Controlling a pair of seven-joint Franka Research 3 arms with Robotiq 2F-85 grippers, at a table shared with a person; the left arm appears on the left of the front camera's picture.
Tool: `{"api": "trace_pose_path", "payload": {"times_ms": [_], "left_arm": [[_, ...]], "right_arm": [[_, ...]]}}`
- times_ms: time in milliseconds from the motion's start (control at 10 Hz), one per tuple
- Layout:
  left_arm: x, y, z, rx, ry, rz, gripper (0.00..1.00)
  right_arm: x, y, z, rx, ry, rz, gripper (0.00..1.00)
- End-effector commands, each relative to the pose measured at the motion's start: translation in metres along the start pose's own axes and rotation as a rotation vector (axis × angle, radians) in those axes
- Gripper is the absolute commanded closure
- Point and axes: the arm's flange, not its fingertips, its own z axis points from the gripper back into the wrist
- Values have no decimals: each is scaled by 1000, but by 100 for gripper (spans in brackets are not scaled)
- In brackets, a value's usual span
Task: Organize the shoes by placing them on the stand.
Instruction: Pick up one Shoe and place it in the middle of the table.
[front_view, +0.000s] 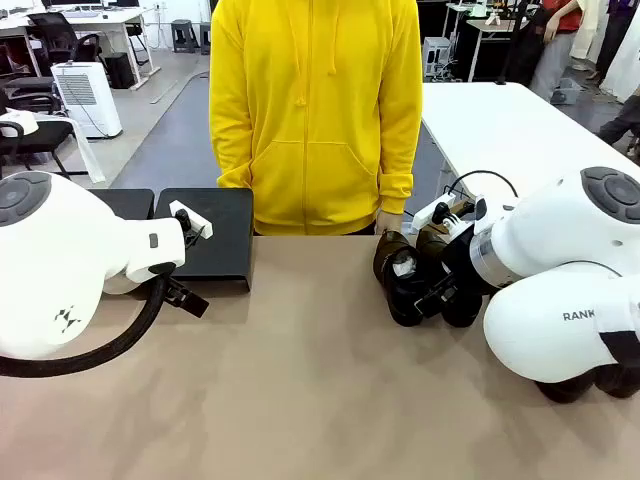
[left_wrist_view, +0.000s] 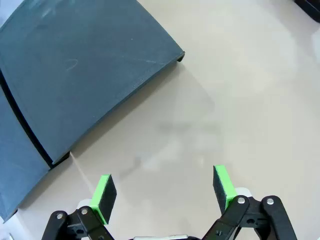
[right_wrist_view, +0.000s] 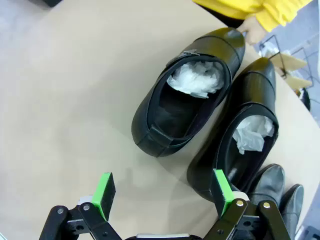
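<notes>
Shoes (front_view: 398, 292) half hidden by R arm (front_view: 560, 240); stand (front_view: 215, 240) part covered.

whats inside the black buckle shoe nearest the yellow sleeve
Crumpled white paper fills the front of the glossy black leather buckle shoe; behind it, the dark lining and heel insole lie bare. The toe end is hidden under paper and upper.

Ahead of the right gripper (right_wrist_view: 162, 192), black with bright green pads (right_wrist_view: 104, 192), lie glossy black leather dress shoes (right_wrist_view: 185, 105), each stuffed with white crumpled paper (right_wrist_view: 195, 79). Beside one toe, the person's hand (right_wrist_view: 254, 31) comes out of a plain yellow sleeve (right_wrist_view: 270, 10). Beyond the left gripper (left_wrist_view: 163, 192), also black and green, the flat matte-black stand (left_wrist_view: 75, 75) looks dark slate against the plain beige tabletop (left_wrist_view: 240, 90).
</notes>
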Motion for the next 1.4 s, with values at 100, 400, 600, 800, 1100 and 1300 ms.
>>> {"api": "trace_pose_path", "payload": {"times_ms": [100,400,600,800,1100,1300], "left_arm": [[0,0,0,0,0,0,0],[0,0,0,0,0,0,0],[0,0,0,0,0,0,0],[0,0,0,0,0,0,0],[0,0,0,0,0,0,0],[0,0,0,0,0,0,0]], "right_arm": [[0,0,0,0,0,0,0],[0,0,0,0,0,0,0],[0,0,0,0,0,0,0],[0,0,0,0,0,0,0],[0,0,0,0,0,0,0],[0,0,0,0,0,0,0]]}}
